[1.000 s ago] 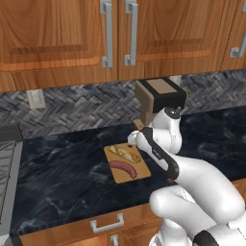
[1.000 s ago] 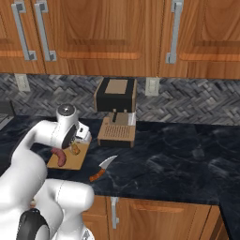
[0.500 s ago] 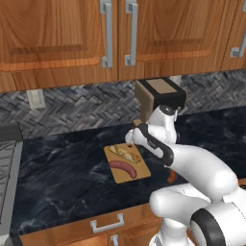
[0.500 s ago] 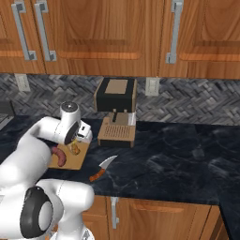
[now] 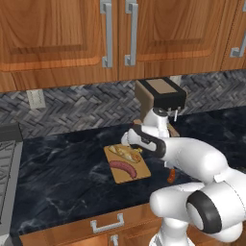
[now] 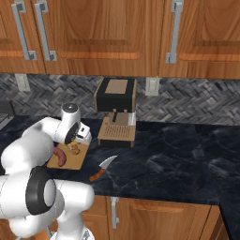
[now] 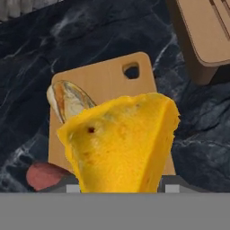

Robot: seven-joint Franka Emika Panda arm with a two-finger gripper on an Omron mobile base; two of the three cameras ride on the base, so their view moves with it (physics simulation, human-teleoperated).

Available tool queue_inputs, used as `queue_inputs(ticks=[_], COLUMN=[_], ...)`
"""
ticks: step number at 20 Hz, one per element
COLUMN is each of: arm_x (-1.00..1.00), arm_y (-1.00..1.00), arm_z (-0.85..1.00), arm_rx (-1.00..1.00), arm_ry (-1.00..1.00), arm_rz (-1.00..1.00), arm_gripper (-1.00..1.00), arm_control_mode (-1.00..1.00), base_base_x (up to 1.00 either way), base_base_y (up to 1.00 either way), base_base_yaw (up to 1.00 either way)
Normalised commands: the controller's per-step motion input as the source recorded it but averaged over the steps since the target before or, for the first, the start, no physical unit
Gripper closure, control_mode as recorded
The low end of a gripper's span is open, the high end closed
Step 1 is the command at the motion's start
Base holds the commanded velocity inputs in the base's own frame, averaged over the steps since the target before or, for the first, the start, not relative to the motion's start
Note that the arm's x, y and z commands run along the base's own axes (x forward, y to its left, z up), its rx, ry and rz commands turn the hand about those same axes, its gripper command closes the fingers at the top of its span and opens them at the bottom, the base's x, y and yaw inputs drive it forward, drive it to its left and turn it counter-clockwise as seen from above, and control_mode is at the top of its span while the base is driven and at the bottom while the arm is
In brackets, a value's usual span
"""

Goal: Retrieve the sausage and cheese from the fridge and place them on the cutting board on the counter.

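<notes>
The tool (image 7: pixel 120 188) grips the cheese wedge (image 7: pixel 121 141) between its fingertips, poised directly over the cutting board (image 7: pixel 105 78) on the worktop (image 7: pixel 90 31). The board lies straight beneath the tool; the sausage (image 5: pixel 123 168) occupies its near edge, bread (image 7: pixel 67 101) beside the free middle.

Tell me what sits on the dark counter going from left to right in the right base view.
Sausage on the cutting board → knife → coffee machine.
</notes>
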Motion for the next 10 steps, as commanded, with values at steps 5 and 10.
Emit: queue_inputs(ticks=[5, 10], arm_x=[0.30, 0.35], arm_y=[0.00, 0.00], arm_z=[-0.06, -0.06], arm_rx=[0.00, 0.00], arm_ry=[0.00, 0.01], arm_rz=[0.00, 0.00], arm_gripper=[1.00, 1.00], arm_control_mode=[-1.00, -1.00], base_base_x=[0.00, 0.00], base_base_y=[0.00, 0.00], base_base_yaw=[0.00, 0.00])
